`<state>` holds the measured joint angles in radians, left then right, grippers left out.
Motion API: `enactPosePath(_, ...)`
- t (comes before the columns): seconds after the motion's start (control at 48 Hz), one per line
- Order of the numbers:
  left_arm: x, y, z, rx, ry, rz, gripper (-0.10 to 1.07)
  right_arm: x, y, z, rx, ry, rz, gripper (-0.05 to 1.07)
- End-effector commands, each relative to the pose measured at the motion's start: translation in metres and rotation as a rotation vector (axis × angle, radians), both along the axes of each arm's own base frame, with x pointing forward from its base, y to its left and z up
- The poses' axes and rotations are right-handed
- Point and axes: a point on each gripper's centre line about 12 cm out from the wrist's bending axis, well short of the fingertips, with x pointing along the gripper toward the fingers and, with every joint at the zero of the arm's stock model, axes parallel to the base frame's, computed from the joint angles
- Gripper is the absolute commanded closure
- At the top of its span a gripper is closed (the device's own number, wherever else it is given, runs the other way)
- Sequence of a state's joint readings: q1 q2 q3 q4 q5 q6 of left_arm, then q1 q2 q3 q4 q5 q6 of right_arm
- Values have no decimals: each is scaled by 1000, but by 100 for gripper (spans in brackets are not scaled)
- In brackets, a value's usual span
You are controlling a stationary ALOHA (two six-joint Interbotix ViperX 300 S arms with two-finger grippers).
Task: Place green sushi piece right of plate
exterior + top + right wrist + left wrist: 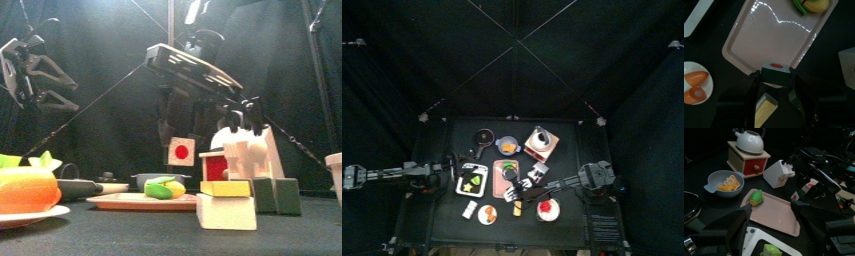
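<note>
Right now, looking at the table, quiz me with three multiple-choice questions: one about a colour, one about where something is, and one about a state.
1. The drawer of the wooden coffee grinder is: A red, B blue, C white.
2. The green-and-yellow toy corn cob lies: A atop the grinder, B on the pink rectangular tray, C under the tray.
3. The right gripper has its jaws: A shut tight on nothing, B out of sight, C apart, flanking the dark green sushi cube with a red dot.

Answers: A, the drawer front is red. B, the corn cob sits near a tray corner. C, a jaw stands on each side of the cube.
</note>
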<state>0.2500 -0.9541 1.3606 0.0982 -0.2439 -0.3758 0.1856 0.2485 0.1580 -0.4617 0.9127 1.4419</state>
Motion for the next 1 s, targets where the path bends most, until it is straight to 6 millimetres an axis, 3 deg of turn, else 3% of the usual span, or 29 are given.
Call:
enactPosePath(0.0,2,0,5,4,-15,0,1,-5,0,29,7,-68,9,40)
enactPosePath(0.583,1,1,3,3,-10,3,1,-64,59,38,-64,63,303,40)
enactPosePath(0.979,1,2,3,3,-10,8,1,-113,61,26,-150,163,378,40)
